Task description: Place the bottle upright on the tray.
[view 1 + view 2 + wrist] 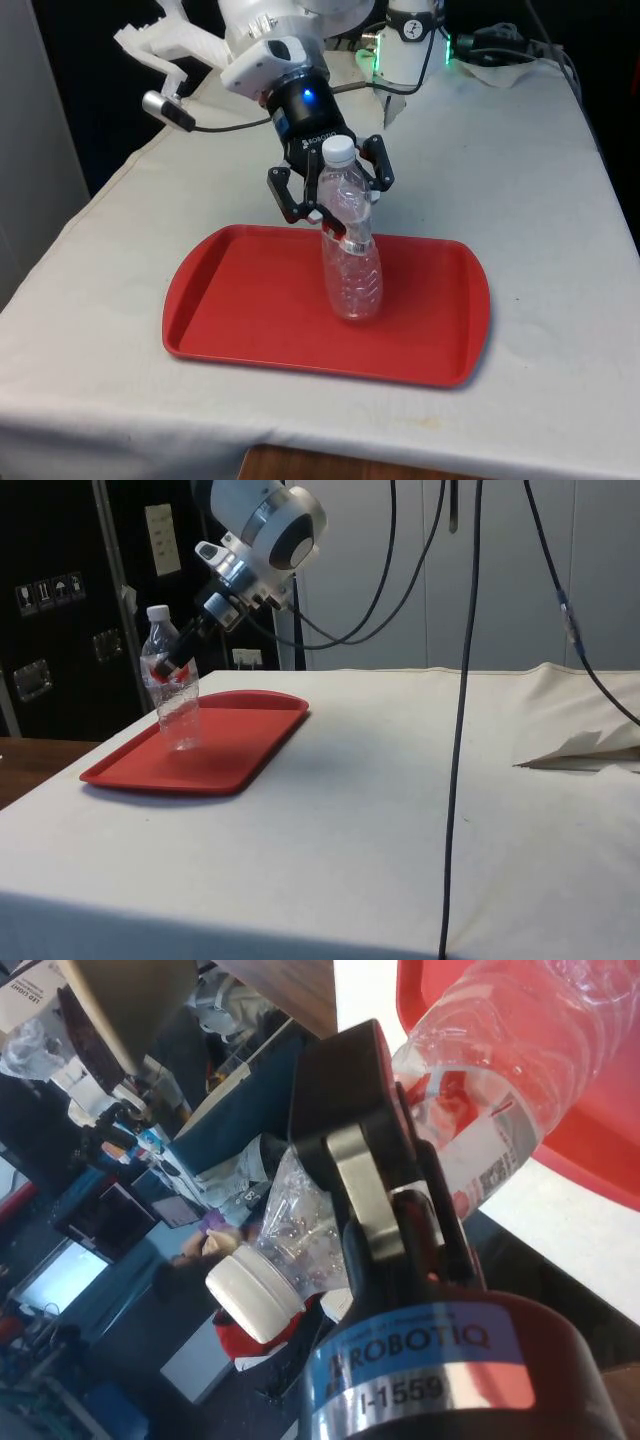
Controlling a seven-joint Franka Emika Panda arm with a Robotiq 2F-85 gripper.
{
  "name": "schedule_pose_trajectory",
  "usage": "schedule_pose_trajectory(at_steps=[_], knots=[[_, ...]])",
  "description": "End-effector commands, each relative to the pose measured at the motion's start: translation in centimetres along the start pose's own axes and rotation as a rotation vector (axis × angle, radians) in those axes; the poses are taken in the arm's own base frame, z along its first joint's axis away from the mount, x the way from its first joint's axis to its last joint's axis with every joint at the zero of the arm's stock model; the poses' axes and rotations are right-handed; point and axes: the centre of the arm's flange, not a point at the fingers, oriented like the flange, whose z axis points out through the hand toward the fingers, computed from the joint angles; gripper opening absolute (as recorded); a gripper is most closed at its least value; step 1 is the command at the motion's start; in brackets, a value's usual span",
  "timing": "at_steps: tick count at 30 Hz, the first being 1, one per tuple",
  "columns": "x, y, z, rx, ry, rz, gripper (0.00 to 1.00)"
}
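A clear plastic bottle (350, 260) with a white cap (338, 149) stands with its base on the red tray (220, 300), near the tray's middle. It leans slightly, the cap tipped away from the robot. My gripper (342, 208) is shut on the bottle's upper body, just above its label band, with a finger on each side. From the side, the bottle (176, 705) rests on the tray (250, 745) while the gripper (172, 666) holds it below the cap. In the wrist view one finger (362, 1195) lies across the bottle (500, 1080), and the tray (600, 1110) shows beyond it.
The tray sits near the table's front edge (300, 440). Black cables (462, 710) hang down over the middle of the table in the side view. Crumpled cloth (585, 750) lies at that view's right. White cloth around the tray is bare.
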Motion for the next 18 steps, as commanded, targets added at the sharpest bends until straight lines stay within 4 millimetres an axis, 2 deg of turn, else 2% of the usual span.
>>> schedule_pose_trajectory(at_steps=[1, 18], knots=[[-0.03, 0.07, 0.06, 0.001, -0.003, 0.003, 0.00], [-0.41, 0.22, 0.75, 0.009, 0.000, 0.001, 0.00]])
